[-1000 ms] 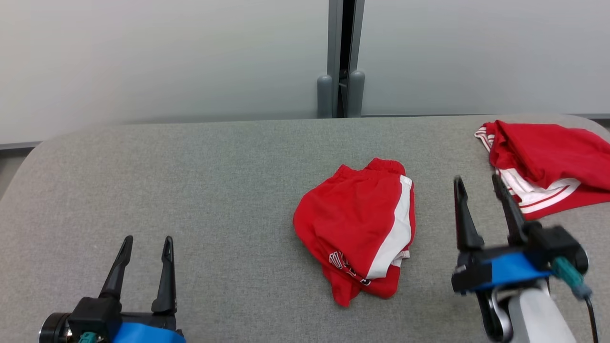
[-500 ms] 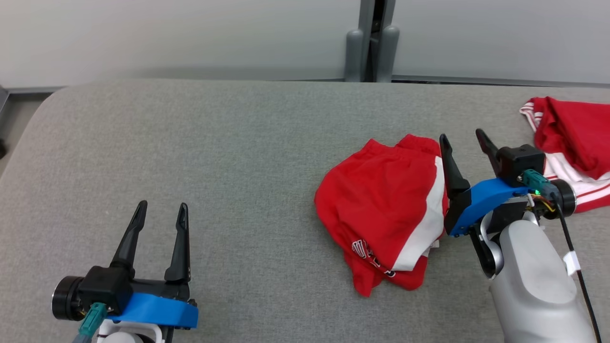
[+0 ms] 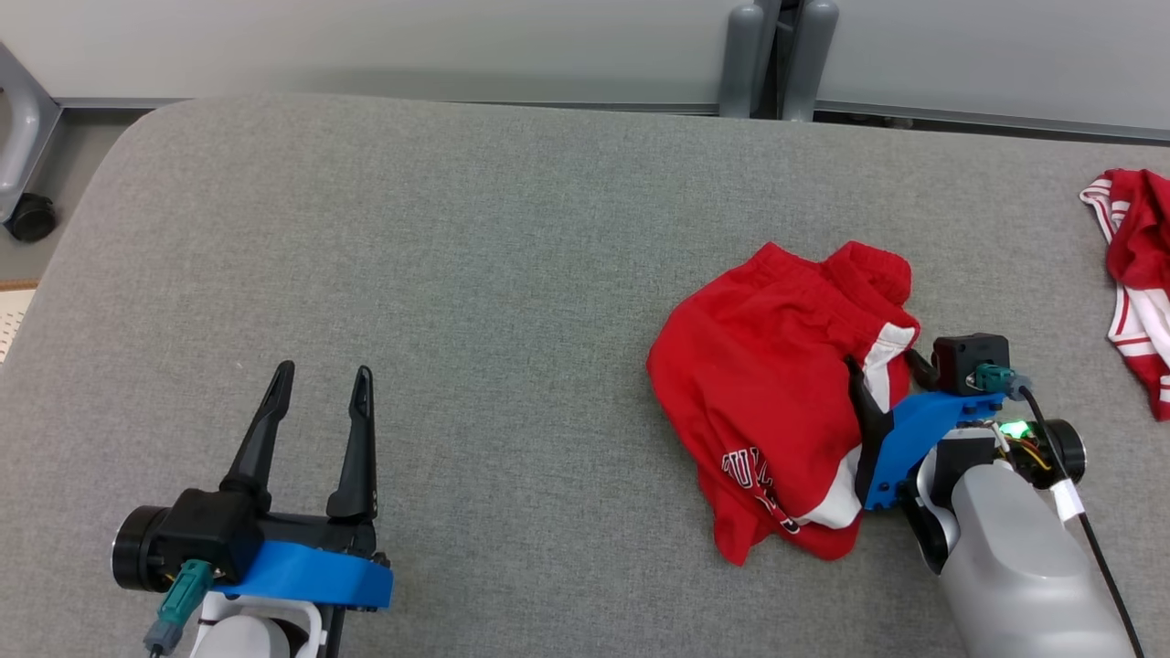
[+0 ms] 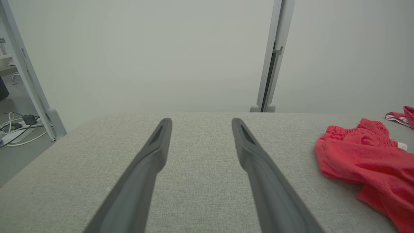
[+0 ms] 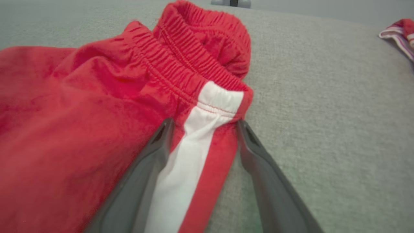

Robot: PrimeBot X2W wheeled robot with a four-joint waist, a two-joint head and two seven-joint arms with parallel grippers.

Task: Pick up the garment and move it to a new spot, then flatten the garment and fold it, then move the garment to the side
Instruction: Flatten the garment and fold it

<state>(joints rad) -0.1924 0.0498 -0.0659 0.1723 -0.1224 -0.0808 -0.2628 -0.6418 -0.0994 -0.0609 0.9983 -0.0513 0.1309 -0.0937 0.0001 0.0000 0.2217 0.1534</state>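
Red shorts (image 3: 763,402) with a white side stripe lie crumpled on the grey padded table (image 3: 503,274), right of centre. My right gripper (image 3: 884,364) is open and low at their right edge, one finger on each side of the white stripe (image 5: 197,136) just below the elastic waistband (image 5: 181,74). Far to the left, my left gripper (image 3: 320,376) stands open over bare table with nothing between its fingers (image 4: 152,155). In the left wrist view the shorts (image 4: 365,158) lie off to the right.
A second red garment with white stripes (image 3: 1133,283) lies at the table's right edge. A grey post (image 3: 777,55) stands behind the table's far edge. At the far left a frame leg with a caster (image 3: 32,215) stands on the floor.
The camera has tilted down and turned left. My right gripper has dropped and moved left onto the shorts' right edge, straddling the white stripe and bunching the cloth. The left gripper has kept its pose.
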